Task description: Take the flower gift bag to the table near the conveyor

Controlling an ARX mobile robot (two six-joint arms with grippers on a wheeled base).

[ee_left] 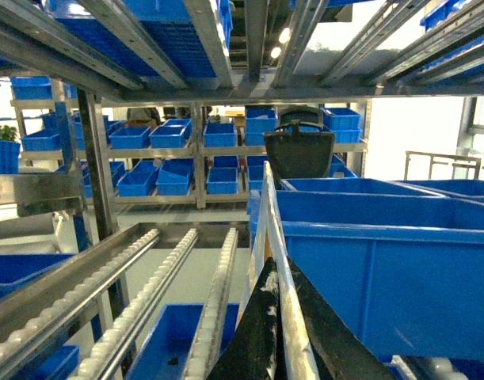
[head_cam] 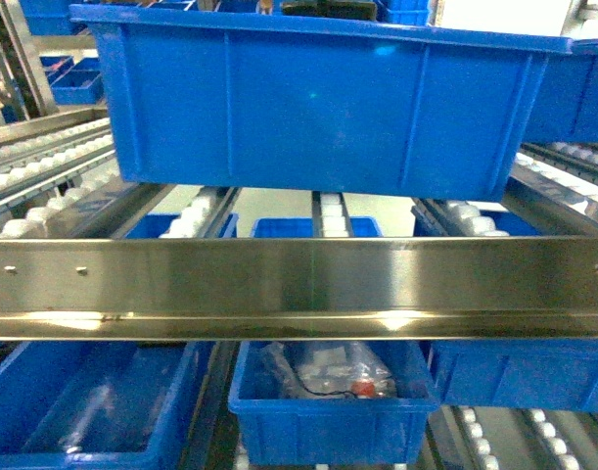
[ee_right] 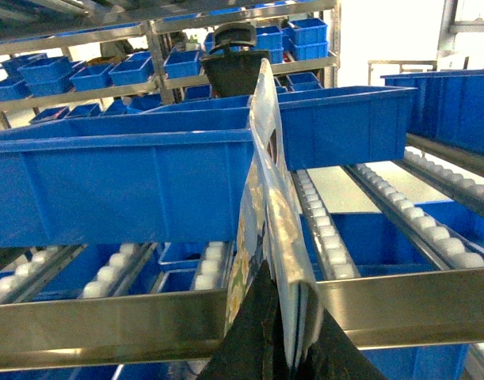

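large blue plastic bin (head_cam: 318, 108) on upper level. smaller blue bin (head_cam: 330, 416) below holds bagged white parts (head_cam: 328, 372) with a black cord. more blue bins on background shelving (ee_left: 178, 158).

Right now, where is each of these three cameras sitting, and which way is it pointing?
Head: on the robot, facing the conveyor and a big blue bin; no body shows.
Left wrist: on the left arm, looking along its fingers, shut on a thin edge.
Right wrist: on the right arm; fingers clamp the flower gift bag.
All share the blue bin.
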